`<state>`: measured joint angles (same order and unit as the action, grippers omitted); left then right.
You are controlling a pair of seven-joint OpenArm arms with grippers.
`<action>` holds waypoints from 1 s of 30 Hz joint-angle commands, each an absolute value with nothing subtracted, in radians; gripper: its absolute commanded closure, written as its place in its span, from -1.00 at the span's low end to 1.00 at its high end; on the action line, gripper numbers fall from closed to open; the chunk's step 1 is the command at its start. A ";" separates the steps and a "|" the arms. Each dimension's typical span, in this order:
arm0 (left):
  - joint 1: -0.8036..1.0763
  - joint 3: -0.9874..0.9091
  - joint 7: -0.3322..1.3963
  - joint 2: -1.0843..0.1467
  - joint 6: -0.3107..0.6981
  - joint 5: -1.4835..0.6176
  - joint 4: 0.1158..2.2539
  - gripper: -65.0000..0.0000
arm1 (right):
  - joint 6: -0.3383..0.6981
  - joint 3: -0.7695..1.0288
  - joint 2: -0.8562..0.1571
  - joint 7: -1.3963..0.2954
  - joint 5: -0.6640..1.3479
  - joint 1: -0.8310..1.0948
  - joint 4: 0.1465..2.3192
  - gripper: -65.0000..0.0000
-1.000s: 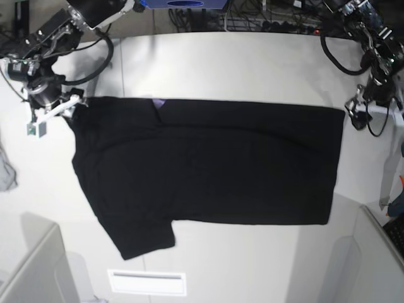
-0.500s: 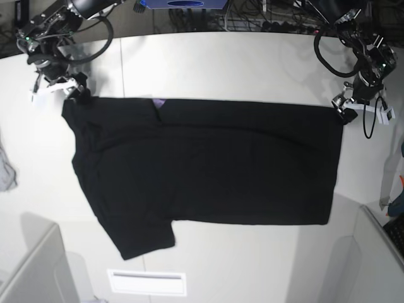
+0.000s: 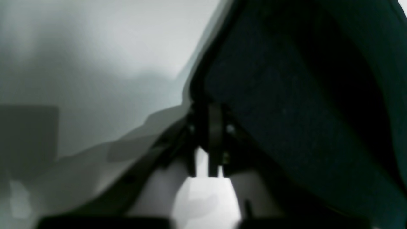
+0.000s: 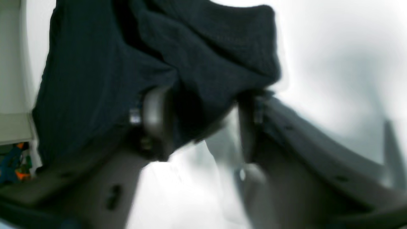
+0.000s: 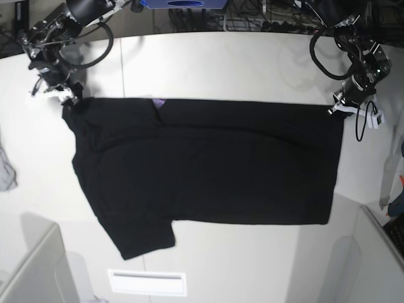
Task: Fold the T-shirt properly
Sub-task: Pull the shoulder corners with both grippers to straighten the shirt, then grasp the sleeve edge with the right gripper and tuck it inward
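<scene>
The black T-shirt [image 5: 208, 164] lies spread flat on the white table [image 5: 240, 63], with a sliver of purple print [image 5: 158, 101] showing at the far edge. My left gripper [image 5: 338, 108] is at the shirt's far right corner. In the left wrist view this gripper [image 3: 213, 127] is shut, pinching the edge of the T-shirt [image 3: 302, 111]. My right gripper [image 5: 68, 100] is at the far left corner. In the blurred right wrist view it [image 4: 203, 117] stands partly open, with a bunched fold of the T-shirt [image 4: 206, 57] between its fingers [image 4: 155, 121].
A small grey cloth scrap [image 5: 5, 170] lies at the table's left edge. A white label strip [image 5: 146, 282] sits near the front edge. Grey dividers [image 5: 35, 271] stand at both front corners. Cables [image 5: 265, 22] run along the back.
Both grippers came in onto the shirt's far corners. The left one closed on the right corner. The right one's fingers narrowed around the left corner cloth.
</scene>
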<state>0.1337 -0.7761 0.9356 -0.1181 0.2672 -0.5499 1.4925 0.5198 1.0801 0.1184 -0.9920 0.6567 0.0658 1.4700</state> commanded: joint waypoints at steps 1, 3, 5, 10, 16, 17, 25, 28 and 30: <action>0.134 -0.779 0.934 -0.131 0.268 -0.547 1.504 1.00 | 0.521 1.084 0.111 -0.993 0.665 0.070 1.478 0.56; 0.142 -0.780 0.934 -0.133 0.268 -0.547 1.508 1.00 | 0.524 1.086 0.111 -0.997 0.667 0.076 1.478 1.00; 0.177 -0.779 0.934 -0.153 0.268 -0.549 1.520 1.00 | 0.524 1.081 0.111 -1.004 0.667 0.082 1.489 1.00; 0.303 -0.780 0.937 -0.168 0.269 -0.550 1.627 1.00 | 0.522 1.086 0.111 -1.096 0.667 0.120 1.563 1.00; 0.437 -0.780 0.937 -0.185 0.269 -0.549 1.725 1.00 | 0.522 1.086 0.120 -1.173 0.667 0.205 1.678 1.00; 0.452 -0.780 0.937 -0.185 0.269 -0.549 1.732 1.00 | 0.522 1.086 0.120 -1.173 0.667 0.219 1.684 1.00; 0.501 -0.786 0.941 -0.185 0.269 -0.547 1.736 1.00 | 0.522 1.086 0.127 -1.175 0.685 0.318 1.685 1.00; 0.527 -0.788 0.938 -0.185 0.269 -0.547 1.738 1.00 | 0.521 1.081 0.128 -1.175 0.757 0.352 1.685 1.00; 0.539 -0.788 0.938 -0.185 0.269 -0.547 1.738 1.00 | 0.516 1.084 0.127 -1.175 0.785 0.361 1.685 1.00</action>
<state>0.5339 -0.7773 0.9512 -0.1696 0.2699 -0.5495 1.7195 0.5186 1.0782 0.1360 -1.1873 0.7650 0.3626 1.6680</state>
